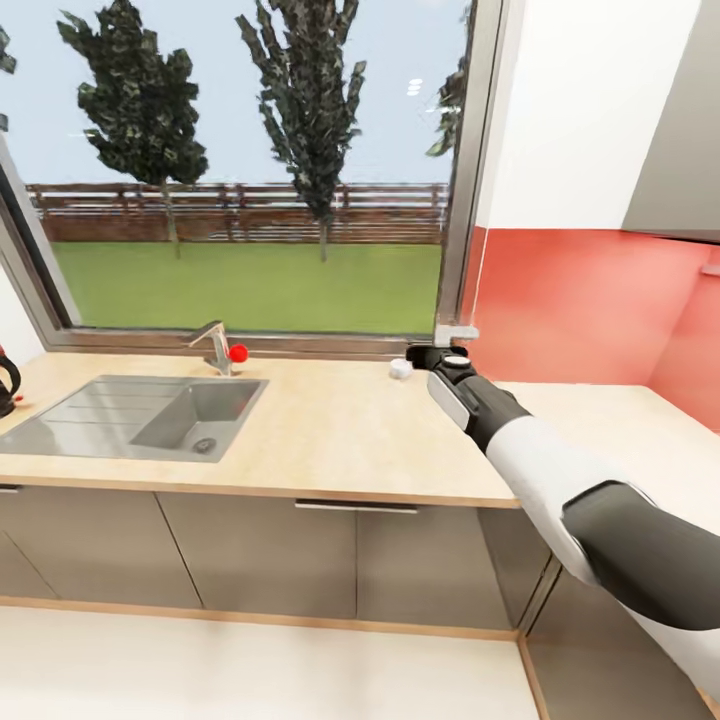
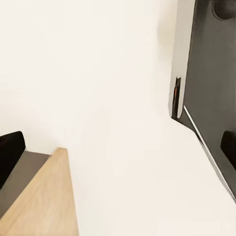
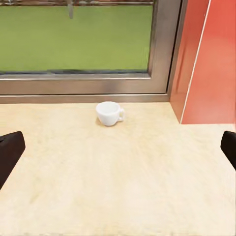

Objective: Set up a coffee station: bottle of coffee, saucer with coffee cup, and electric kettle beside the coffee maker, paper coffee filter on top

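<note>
At the far left edge of the head view an electric kettle (image 1: 6, 384), black with red trim, stands on the wooden tabletop (image 1: 330, 430), partly cut off by the frame. To its right a steel sink (image 1: 130, 415) with a drainboard is set into the tabletop, and behind the basin stands a faucet (image 1: 212, 345) with a red knob (image 1: 238, 352). Behind it all a large window (image 1: 250, 170) looks out on grass, trees and a fence. Further right a small white coffee cup (image 1: 400, 369) sits upright on the tabletop, close to the window sill and near the corner where the red wall panel (image 1: 590, 305) begins. The right arm (image 1: 530, 470) reaches in from the lower right across the tabletop, and its gripper (image 1: 432, 356) hovers just beside the cup, on the cup's right. In the right wrist view the cup (image 3: 109, 113) stands ahead of the camera with its handle turned toward the red wall, apart from the two dark fingertips (image 3: 9, 153) at the picture's edges; the jaws are spread wide with nothing between them. In the left wrist view the left gripper's fingertips (image 2: 10, 153) likewise sit at opposite edges, the jaws wide apart and empty, over a pale floor (image 2: 123, 147), a strip of wood (image 2: 46, 201) and a dark panel (image 2: 211, 83).
</note>
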### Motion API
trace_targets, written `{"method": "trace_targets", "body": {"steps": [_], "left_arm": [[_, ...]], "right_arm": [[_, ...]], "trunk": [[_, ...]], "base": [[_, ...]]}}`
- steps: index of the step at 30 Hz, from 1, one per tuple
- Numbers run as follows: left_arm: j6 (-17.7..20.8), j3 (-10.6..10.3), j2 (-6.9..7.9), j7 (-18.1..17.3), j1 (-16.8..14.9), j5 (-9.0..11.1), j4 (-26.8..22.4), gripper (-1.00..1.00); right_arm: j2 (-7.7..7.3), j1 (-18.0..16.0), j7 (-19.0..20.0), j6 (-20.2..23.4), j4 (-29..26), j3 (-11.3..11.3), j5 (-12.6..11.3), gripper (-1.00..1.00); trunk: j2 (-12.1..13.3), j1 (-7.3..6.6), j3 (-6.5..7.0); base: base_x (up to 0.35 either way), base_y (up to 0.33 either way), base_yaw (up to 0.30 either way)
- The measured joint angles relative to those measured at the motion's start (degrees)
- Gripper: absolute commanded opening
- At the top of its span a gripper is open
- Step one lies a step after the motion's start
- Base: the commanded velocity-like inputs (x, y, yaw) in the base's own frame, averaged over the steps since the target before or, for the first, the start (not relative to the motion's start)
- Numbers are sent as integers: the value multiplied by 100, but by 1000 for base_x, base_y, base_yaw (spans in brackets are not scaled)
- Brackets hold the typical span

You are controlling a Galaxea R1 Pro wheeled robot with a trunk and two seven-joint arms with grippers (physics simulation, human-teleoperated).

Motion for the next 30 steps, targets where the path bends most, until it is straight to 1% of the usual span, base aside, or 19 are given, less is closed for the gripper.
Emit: {"method": "trace_targets", "body": {"steps": [1, 7, 15, 19, 25, 27, 30], "left_arm": [[0, -4, 2, 0, 0, 1, 2, 100], [0, -9, -15, -1, 0, -2, 3, 100], [0, -9, -32, -1, 0, -3, -1, 100], [0, -9, -32, 0, 0, -2, 2, 100], [1, -9, -32, 1, -1, -3, 3, 100], [0, -9, -32, 0, -1, -4, 3, 100], [0, -9, -32, -1, 0, -3, 5, 100]], "right_arm": [[4, 1, 3, -5, 89, 3, -5, 100], [10, 1, 19, -3, 175, -1, -16, 100], [5, 20, 27, 17, 181, -3, -17, 100], [7, 27, 32, 18, 180, 3, -17, 100], [6, 29, 26, 1, 177, 6, -18, 100], [6, 29, 25, -4, 178, 6, -18, 100], [11, 28, 26, -7, 170, 6, -18, 100]], "trunk": [[0, 0, 0], [-1, 0, 0], [-1, 0, 0], [-1, 0, 0], [0, 0, 1], [0, 1, 1], [0, 2, 0]], "base": [[324, 151, 0], [327, 92, 0], [331, 7, 0], [312, 132, -11], [277, 199, -224], [198, 91, -255], [91, 29, -93]]}}
